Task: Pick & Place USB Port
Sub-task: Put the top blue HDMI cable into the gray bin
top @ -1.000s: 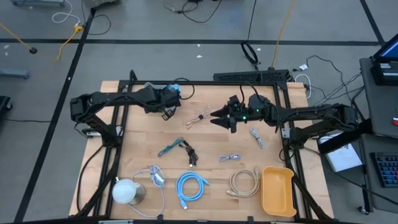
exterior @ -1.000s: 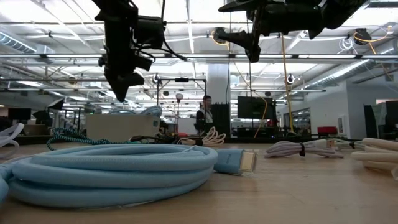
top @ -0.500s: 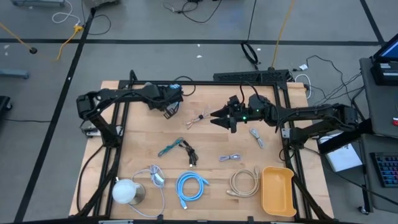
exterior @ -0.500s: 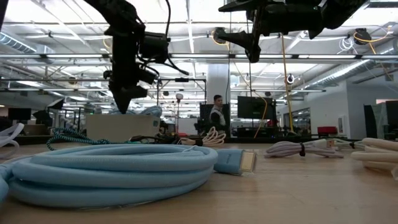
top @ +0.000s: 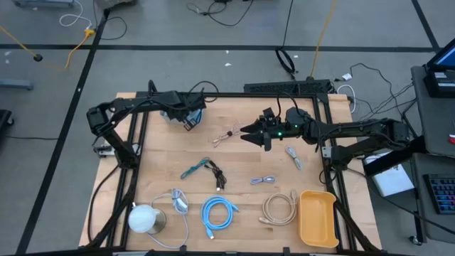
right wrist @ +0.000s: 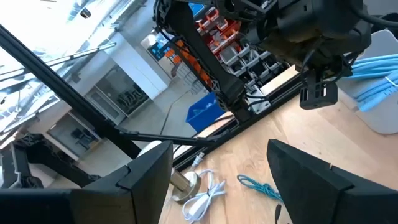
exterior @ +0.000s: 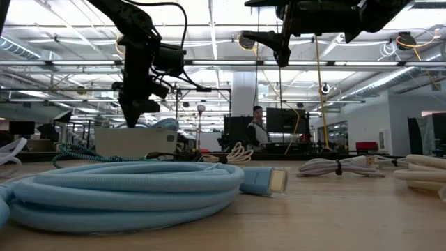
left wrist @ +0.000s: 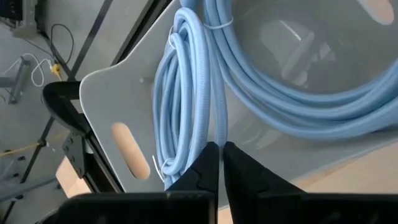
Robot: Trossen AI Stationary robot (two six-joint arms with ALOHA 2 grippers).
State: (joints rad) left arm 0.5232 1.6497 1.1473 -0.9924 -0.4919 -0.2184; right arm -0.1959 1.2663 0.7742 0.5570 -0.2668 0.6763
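A white tray [left wrist: 118,93] holding bundled light-blue cables [left wrist: 186,99] sits at the table's far left [top: 173,112]. My left gripper [left wrist: 219,152] is shut and points down into that tray [top: 188,118], its tips right at a cable strand [left wrist: 219,124]. In the low view it hangs above the tray [exterior: 134,111]. My right gripper [right wrist: 227,186] is open and empty, held high over the table's middle [top: 249,133], pointing toward the left arm. Small loose cables lie on the wood: a pale one [top: 226,135], a teal and black one [top: 202,169], a grey bundle [top: 263,180]. My left gripper's shut fingertips [left wrist: 211,152] stand right at a light-blue cable strand in the tray, coming from above. Whether they touch it, I cannot tell.
Near edge: a light-blue coil [top: 217,213], a beige coil [top: 279,208], a yellow bin [top: 318,217], a white cable [top: 174,200] and a white round object [top: 144,219]. Another white cable [top: 293,156] lies right of centre. A person walks in the room behind [exterior: 259,129].
My left gripper has moved toward the table's far left corner, over the white tray, and come down a little, closing. My right gripper has kept still. The person in the background has walked to the right.
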